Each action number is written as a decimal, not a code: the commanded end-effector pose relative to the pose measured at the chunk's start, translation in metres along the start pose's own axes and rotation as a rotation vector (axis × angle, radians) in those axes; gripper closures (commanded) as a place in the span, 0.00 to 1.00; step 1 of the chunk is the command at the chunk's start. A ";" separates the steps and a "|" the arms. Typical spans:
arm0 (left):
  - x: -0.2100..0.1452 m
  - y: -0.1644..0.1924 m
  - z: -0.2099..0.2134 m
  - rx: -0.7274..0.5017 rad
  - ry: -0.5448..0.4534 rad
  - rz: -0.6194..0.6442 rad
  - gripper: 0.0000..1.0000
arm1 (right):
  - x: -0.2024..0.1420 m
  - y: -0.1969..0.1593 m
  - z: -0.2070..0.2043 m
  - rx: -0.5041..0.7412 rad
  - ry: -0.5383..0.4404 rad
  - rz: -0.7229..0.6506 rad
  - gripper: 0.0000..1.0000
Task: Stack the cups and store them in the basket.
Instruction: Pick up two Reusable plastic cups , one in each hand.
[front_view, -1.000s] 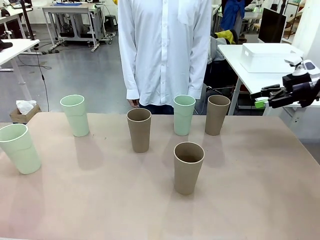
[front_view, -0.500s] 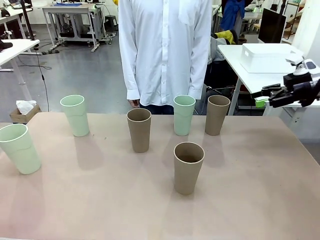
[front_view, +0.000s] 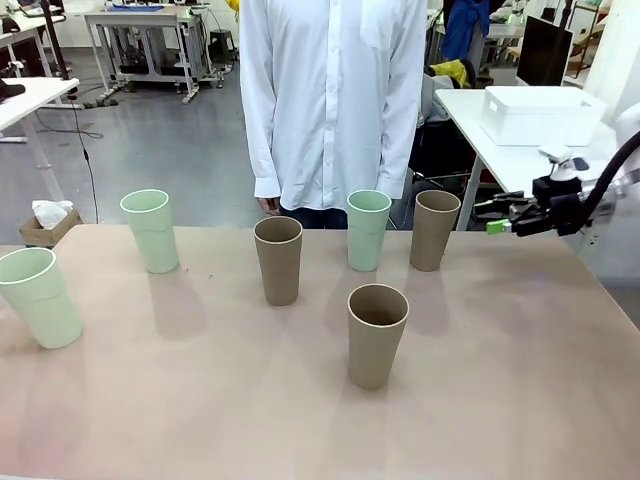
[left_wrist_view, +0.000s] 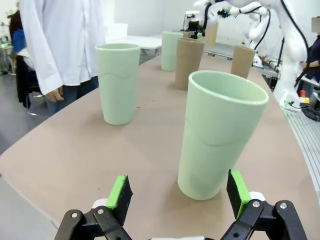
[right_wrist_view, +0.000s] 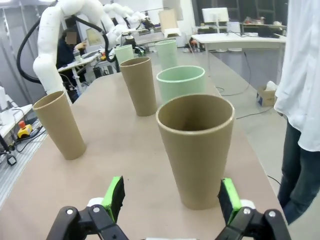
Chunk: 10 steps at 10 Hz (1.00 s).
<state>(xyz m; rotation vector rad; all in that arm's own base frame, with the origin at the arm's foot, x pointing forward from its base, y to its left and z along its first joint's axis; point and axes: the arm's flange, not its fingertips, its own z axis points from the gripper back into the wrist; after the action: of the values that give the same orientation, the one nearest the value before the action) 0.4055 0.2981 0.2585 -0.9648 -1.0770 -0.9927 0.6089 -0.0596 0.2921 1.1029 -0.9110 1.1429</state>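
Note:
Six cups stand upright and apart on the table: pale green ones at the left edge (front_view: 38, 297), back left (front_view: 151, 231) and back centre (front_view: 368, 230), brown ones at centre (front_view: 278, 260), back right (front_view: 434, 230) and in front (front_view: 377, 335). My right gripper (front_view: 497, 214) hovers open just right of the back right brown cup (right_wrist_view: 196, 150), which stands close before its fingers (right_wrist_view: 115, 195). My left gripper (left_wrist_view: 177, 182) is open, low over the table, facing the left-edge green cup (left_wrist_view: 220, 135). The white basket (front_view: 540, 113) sits on a side table at the far right.
A person in a white shirt (front_view: 330, 100) stands at the far edge of the table, one hand (front_view: 266, 206) hanging just behind the centre brown cup. The side table (front_view: 500, 150) stands off the table's right corner. Open tabletop lies near the front edge.
My right gripper has moved left and slightly down, from over the side table to beside the back right brown cup. The cups and the person have not moved.

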 end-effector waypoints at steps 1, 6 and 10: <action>-0.008 0.006 -0.002 -0.017 -0.073 -0.038 0.00 | -0.010 -0.019 -0.004 0.034 -0.050 0.042 0.00; -0.028 0.009 -0.024 -0.004 -0.098 -0.022 0.00 | -0.027 -0.031 -0.030 -0.008 -0.101 0.042 0.00; -0.035 0.007 -0.030 -0.071 -0.154 -0.030 0.00 | -0.033 -0.038 -0.041 -0.014 -0.146 0.025 0.00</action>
<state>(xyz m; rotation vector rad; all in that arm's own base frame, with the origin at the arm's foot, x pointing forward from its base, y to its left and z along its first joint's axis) 0.4151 0.2768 0.2182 -1.0580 -1.1561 -0.9701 0.6343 -0.0332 0.2452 1.1863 -0.9976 1.0851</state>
